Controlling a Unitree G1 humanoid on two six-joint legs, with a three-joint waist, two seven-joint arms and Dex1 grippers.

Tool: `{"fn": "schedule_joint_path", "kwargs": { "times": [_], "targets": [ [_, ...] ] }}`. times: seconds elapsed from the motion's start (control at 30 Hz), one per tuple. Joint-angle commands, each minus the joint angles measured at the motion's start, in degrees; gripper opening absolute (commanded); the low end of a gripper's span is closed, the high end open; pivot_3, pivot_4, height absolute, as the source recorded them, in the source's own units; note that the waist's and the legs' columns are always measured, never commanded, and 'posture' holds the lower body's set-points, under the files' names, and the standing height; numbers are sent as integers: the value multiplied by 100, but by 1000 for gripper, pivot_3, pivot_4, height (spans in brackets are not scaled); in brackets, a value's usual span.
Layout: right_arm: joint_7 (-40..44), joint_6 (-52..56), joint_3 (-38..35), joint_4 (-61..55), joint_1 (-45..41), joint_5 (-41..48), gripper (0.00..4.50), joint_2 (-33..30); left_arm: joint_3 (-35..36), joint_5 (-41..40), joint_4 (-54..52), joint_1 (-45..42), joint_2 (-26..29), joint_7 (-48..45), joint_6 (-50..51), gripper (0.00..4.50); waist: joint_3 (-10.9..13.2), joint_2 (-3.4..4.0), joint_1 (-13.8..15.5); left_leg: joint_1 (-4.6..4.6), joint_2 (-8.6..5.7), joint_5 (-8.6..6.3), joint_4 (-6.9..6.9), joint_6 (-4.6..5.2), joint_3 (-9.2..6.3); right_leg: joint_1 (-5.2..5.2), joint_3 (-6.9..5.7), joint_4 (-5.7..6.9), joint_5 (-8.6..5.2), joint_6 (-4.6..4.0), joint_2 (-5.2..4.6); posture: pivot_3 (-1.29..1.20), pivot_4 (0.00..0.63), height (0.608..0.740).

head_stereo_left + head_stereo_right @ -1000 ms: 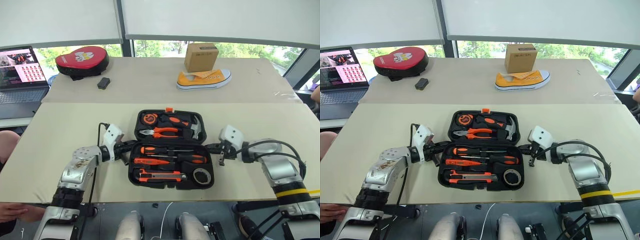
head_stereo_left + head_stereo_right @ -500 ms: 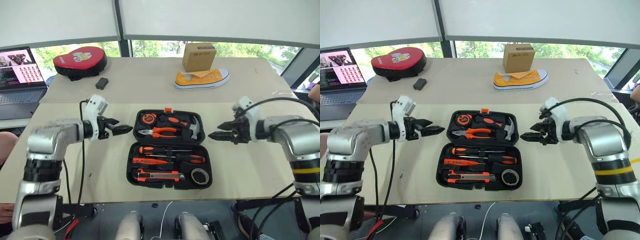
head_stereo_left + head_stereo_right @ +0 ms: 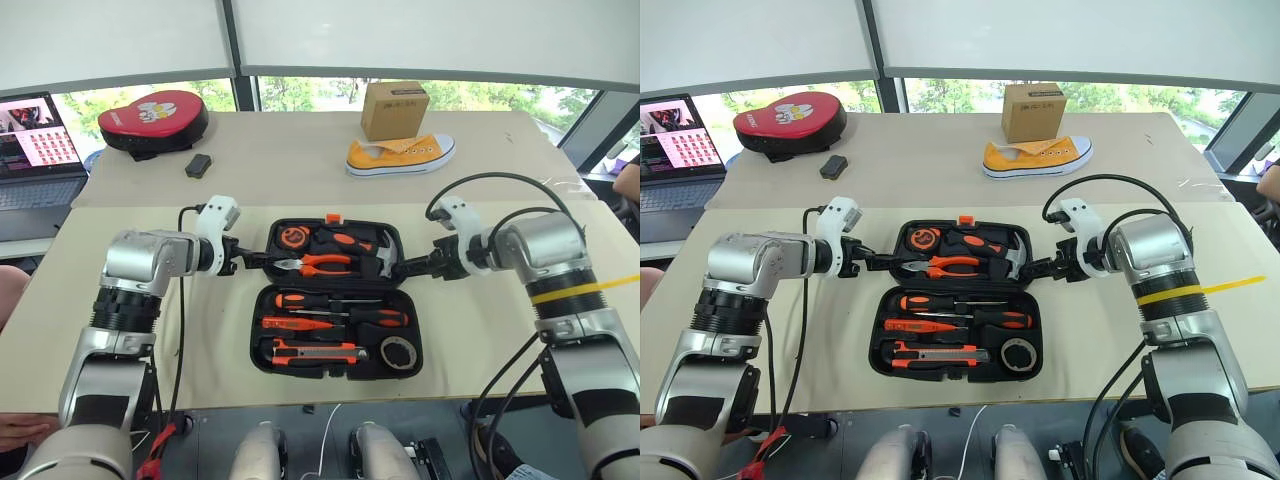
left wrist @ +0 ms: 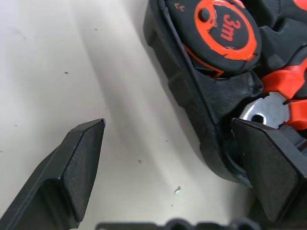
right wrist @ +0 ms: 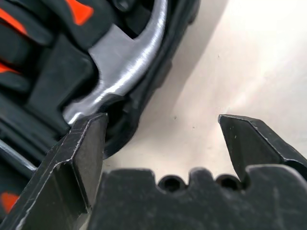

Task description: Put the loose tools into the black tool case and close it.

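The black tool case (image 3: 259, 345) lies open at mid-table, its orange latch (image 3: 334, 217) on the far edge. In the near half's slots lie two black-and-orange screwdrivers (image 3: 335, 299), a slim orange tester (image 3: 300, 323), the utility knife (image 3: 315, 351) and the grey tape roll (image 3: 402, 352). Tape measure (image 4: 225, 28), pliers and hammer (image 5: 124, 72) fill the far half. My left gripper (image 3: 252, 262) is open astride that half's left rim. On the opposite rim, by the hammer, my right gripper (image 3: 410, 268) is open too.
On the far table are a red-and-black padded bag (image 3: 152, 118), a small black object (image 3: 198, 165), a yellow shoe (image 3: 400, 155) and a cardboard box (image 3: 394, 108). A laptop (image 3: 35, 140) stands at the far left. A person's hand (image 3: 15, 432) shows at the bottom left.
Both grippers were shut beside the case's near half a second ago. They opened, lifted and swung outward, and have now closed in on the two sides of the far half.
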Motion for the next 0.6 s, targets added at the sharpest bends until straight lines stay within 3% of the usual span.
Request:
{"fn": "schedule_joint_path", "kwargs": {
  "times": [0.03, 0.2, 0.3, 0.4, 0.47, 0.6],
  "targets": [
    [-182, -172, 94, 285, -230, -224, 2941, 53, 91, 32, 43, -114, -103, 57, -114, 3985, 0, 0, -1, 0, 0, 0, 0, 0, 0, 0, 0, 0, 0, 0, 0, 0, 150, 740],
    [-249, 76, 58, 509, -381, -166, 1288, 174, 235, 6, 185, -35, -330, 143, -142, 2392, 0, 0, 21, 6, -3, 1, 10, 0, -2, 14, -4, 4, 0, 1, -3, 0, 150, 740],
    [-253, 164, -33, 619, -425, -111, 182, 229, 359, -41, 277, 27, -441, 162, -135, 1180, -1, 0, 36, 16, -6, 10, 12, 8, -3, 26, -5, 9, 4, 4, -6, 0, 150, 740],
    [-323, 115, -358, 571, -343, 21, 0, 364, 614, -133, 323, 125, -522, 199, -298, 64, -2, 0, 48, 24, -9, 18, 11, 10, -4, 33, -5, 11, 11, 6, -9, 0, 150, 740],
    [-223, -120, -562, 292, -187, 183, 0, 416, 858, -281, 263, 212, -558, 102, -469, 64, -2, 0, 30, 33, -8, 20, 11, 8, -4, 37, -3, 12, 14, 4, -8, 0, 150, 740],
    [174, -1776, -1078, -895, 606, 427, 0, 394, 1340, -742, -471, 769, -396, -421, -899, 64, -1, 0, -22, 30, -6, 23, -2, 4, -8, 28, -1, 10, 16, 5, -6, 0, 150, 740]
  ]
}}
